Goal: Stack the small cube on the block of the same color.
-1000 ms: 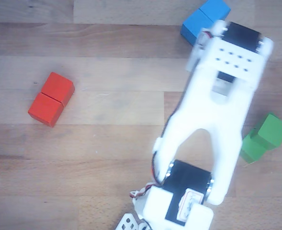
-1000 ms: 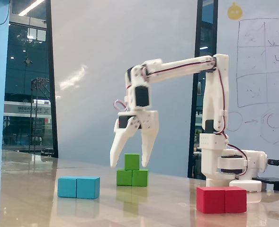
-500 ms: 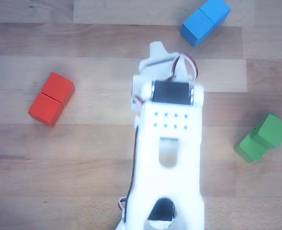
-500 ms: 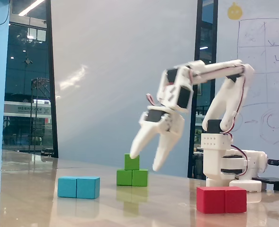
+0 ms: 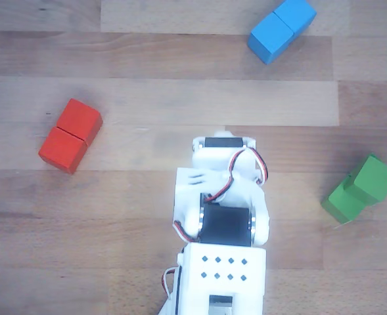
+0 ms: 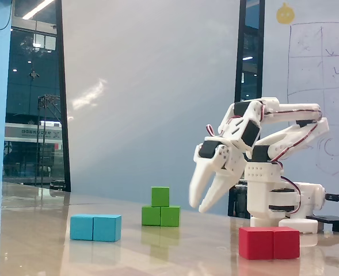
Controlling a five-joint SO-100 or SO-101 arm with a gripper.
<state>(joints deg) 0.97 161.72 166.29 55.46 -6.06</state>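
Note:
The small green cube [image 6: 160, 196] sits on top of the green two-cube block [image 6: 168, 217], over its middle in the fixed view. In the other view the cube [image 5: 376, 176] rests on the block [image 5: 340, 204] at the right edge. My gripper [image 6: 200, 202] hangs above the table just right of the green stack, apart from it, pointing down and left. Its jaws stand slightly apart and hold nothing. In the other view the white arm [image 5: 223, 197] covers the fingers.
A blue double block [image 6: 95, 227] lies left of the green stack and also shows in the other view [image 5: 282, 29]. A red double block [image 6: 269, 242] lies in front of the arm's base and also shows in the other view [image 5: 70, 135].

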